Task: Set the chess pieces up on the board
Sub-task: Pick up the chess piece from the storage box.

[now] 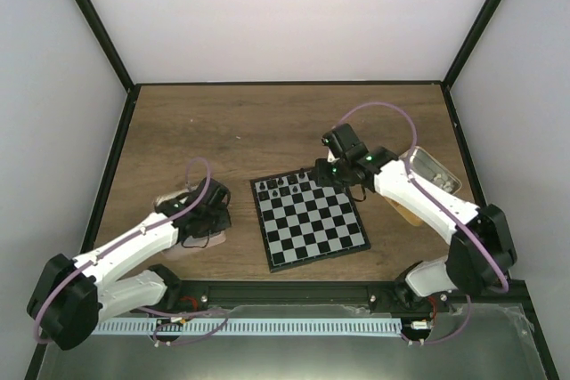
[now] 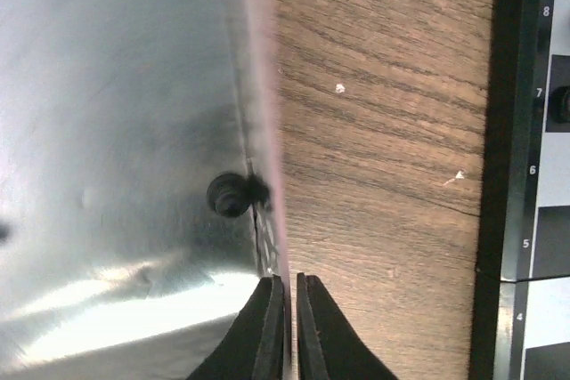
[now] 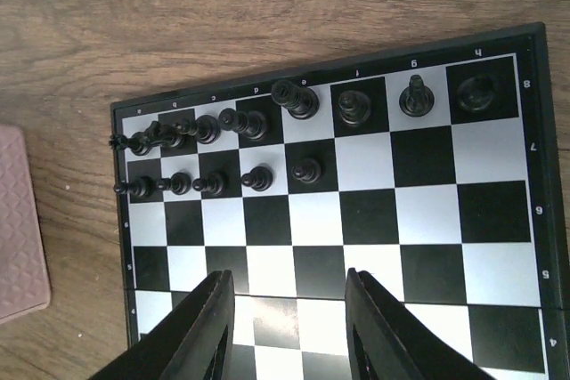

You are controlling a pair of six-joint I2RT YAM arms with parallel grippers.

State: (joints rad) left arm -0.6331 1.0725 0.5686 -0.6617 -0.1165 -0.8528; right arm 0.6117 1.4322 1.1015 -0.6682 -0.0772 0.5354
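The board lies at the table's middle, and its numbered edge shows in the left wrist view. Black chess pieces fill its far row, with a line of black pawns on the row in front. My right gripper hovers open over bare squares, holding nothing. My left gripper is shut at the pink rim of the shiny tray, and the rim's line shows in the slit between the fingers. One black piece lies in the tray against the rim, apart from the fingertips.
A tan tin stands right of the board behind the right arm. A pink textured surface lies left of the board. Bare wood separates tray and board. Black frame posts and white walls enclose the table.
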